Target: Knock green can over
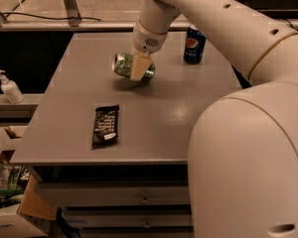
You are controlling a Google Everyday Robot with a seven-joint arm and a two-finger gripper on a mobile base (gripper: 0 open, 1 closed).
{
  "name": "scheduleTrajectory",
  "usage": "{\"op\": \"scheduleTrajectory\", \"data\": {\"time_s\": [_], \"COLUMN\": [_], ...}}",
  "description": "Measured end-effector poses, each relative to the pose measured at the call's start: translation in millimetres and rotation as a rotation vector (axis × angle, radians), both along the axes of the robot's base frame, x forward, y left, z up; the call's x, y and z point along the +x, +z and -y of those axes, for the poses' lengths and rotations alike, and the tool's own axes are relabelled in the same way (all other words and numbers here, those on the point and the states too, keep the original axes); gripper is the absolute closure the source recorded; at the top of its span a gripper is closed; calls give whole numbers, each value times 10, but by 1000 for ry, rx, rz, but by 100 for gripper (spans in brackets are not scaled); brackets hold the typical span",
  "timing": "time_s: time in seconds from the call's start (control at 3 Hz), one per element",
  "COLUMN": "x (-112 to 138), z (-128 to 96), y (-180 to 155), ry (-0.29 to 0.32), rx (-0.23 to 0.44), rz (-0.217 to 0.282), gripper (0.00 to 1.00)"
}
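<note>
My hand (138, 72) is down over the middle back of the counter (188, 108), right against the green can (122, 64). Part of it crosses the can's front, and I cannot tell how far it is open or whether it is gripping. The green can is tipped onto its side, silver top facing away from the arm, a shadow under it. A blue Pepsi can (194, 44) stands upright nearby toward the far edge. A dark snack packet (105, 126) lies flat nearer the front.
</note>
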State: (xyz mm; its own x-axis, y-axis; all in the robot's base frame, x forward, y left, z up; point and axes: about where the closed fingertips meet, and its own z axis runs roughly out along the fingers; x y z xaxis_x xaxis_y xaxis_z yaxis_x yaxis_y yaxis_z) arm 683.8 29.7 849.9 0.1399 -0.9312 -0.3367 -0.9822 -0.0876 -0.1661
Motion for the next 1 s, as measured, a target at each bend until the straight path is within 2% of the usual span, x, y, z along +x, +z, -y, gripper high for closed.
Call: {"op": "scheduleTrajectory", "data": {"time_s": [0.33, 0.67, 1.0], "x": [-10, -11, -10], "z": [-26, -43, -53], "y": [-12, -11, -12], "ry": [9, 15, 18], "rx": [2, 7, 9], "rz": [-3, -4, -4], "gripper": [13, 0, 0]}}
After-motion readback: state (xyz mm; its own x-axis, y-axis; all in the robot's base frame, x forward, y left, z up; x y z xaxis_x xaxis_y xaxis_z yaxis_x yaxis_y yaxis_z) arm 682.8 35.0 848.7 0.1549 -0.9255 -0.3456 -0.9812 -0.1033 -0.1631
